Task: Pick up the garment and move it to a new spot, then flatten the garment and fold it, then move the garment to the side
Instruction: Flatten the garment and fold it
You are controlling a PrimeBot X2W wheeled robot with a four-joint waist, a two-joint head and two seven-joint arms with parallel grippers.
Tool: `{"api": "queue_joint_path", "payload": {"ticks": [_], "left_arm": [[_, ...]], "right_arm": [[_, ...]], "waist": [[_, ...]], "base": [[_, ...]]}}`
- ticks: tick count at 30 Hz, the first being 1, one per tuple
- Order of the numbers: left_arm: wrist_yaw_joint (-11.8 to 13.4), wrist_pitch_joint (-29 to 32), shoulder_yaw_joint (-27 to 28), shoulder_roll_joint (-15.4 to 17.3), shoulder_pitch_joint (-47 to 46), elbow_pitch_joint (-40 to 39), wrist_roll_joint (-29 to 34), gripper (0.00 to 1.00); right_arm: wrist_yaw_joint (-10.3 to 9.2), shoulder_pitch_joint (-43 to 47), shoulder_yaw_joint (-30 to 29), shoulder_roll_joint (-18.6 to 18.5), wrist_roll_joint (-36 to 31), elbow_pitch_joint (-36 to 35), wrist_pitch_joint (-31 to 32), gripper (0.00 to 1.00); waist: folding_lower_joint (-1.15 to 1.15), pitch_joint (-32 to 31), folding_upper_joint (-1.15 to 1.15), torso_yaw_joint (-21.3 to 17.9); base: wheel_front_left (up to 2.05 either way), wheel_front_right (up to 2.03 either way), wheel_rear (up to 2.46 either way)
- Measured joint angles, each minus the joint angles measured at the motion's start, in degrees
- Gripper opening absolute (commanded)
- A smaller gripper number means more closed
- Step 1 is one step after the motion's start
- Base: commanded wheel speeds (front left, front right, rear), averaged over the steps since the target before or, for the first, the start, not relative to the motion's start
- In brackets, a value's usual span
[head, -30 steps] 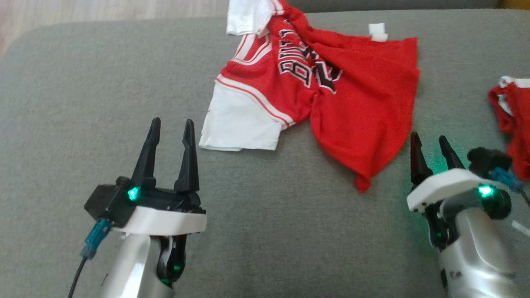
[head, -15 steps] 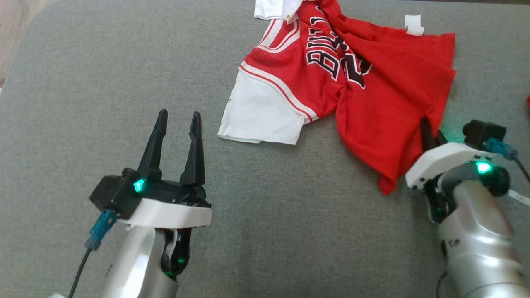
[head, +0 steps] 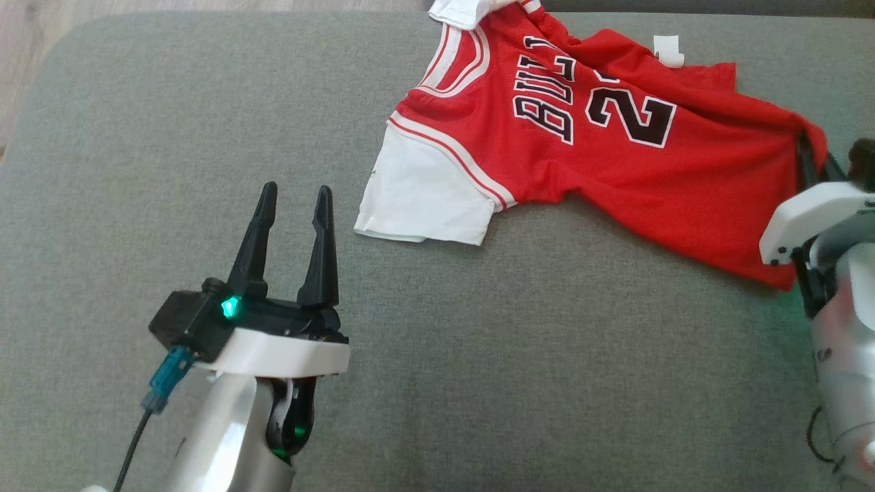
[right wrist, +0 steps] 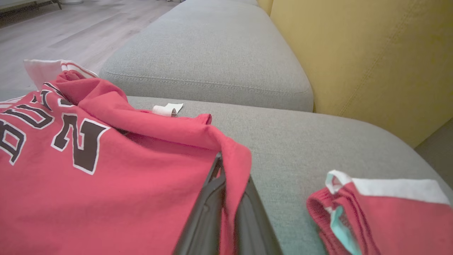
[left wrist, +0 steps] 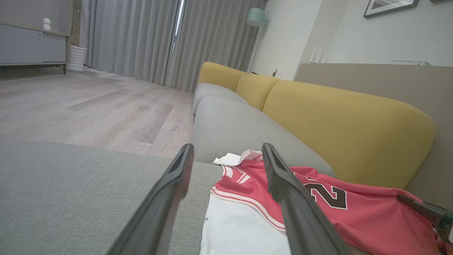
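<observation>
Two hands: right hand (head: 812,154) pinches jersey (head: 615,157) edge (red cloth); left hand (head: 296,191) spread.

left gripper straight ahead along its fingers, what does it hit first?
Likely nothing but bare grey cushion: the left gripper points past the jersey, whose white sleeve lies just right of its line. Height above the cushion is unclear.

The left hand (head: 296,188) is made up of two long, black, tapered fingers (head: 254,239) set on a black housing (head: 184,326), in which a green light (head: 230,307) is lit. Beneath it a white collar plate (head: 280,357) and the silver left forearm (head: 219,437) are seen. A blue connector (head: 164,384) with a black cable (head: 130,451) is plugged into the side. The right hand (head: 812,150) is built alike: dark fingers, a white cover plate (head: 806,219) dotted with small dark screw holes, and the silver right forearm (head: 844,369).
</observation>
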Motion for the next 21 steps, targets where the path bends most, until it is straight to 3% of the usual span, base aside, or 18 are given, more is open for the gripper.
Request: {"api": "queue_joint_path", "payload": {"ticks": [2,3,4,9,13,17,21], "left_arm": [[0.0,0.0,0.0,0.0,0.0,0.0,0.0,1.00],[0.0,0.0,0.0,0.0,0.0,0.0,0.0,1.00],[0.0,0.0,0.0,0.0,0.0,0.1,0.0,1.00],[0.0,0.0,0.1,0.0,0.1,0.1,0.0,1.00],[0.0,0.0,1.0,0.0,0.2,-0.6,-0.1,1.00],[0.1,0.0,2.2,0.0,0.4,-1.1,-0.4,1.00],[0.5,0.0,2.5,0.0,1.9,-1.5,-0.4,1.00]], "right_arm": [[0.00,-0.7,-0.1,-0.2,-2.3,-0.1,-0.2,0.00],[0.00,-0.9,-0.1,-0.2,-2.9,-0.1,-0.2,0.62],[0.00,-1.1,-0.2,-0.2,-4.0,-0.1,-0.6,1.00],[0.00,-1.4,-2.8,0.7,-8.7,-0.9,-2.4,1.00],[0.00,-0.9,-4.9,4.7,-8.6,-4.5,-5.3,1.00],[0.00,4.3,-3.2,8.3,-3.5,-11.0,-6.3,1.00],[0.00,13.9,1.4,8.7,3.2,-22.8,-6.4,1.00]], "waist": [[0.00,-0.1,0.00,-0.1],[0.00,-0.2,0.00,-0.1],[0.00,-0.3,0.00,-0.1],[0.00,-0.9,0.00,-0.8],[0.00,-1.7,0.00,-2.2],[0.00,-3.0,0.00,-4.1],[-0.01,-4.4,0.00,-6.4]], "base": [[0.00,0.00,0.00],[0.00,0.00,0.00],[0.00,0.00,0.00],[0.00,0.00,0.00],[0.00,0.00,0.00],[0.00,0.00,0.00],[0.00,0.00,0.00]]}}
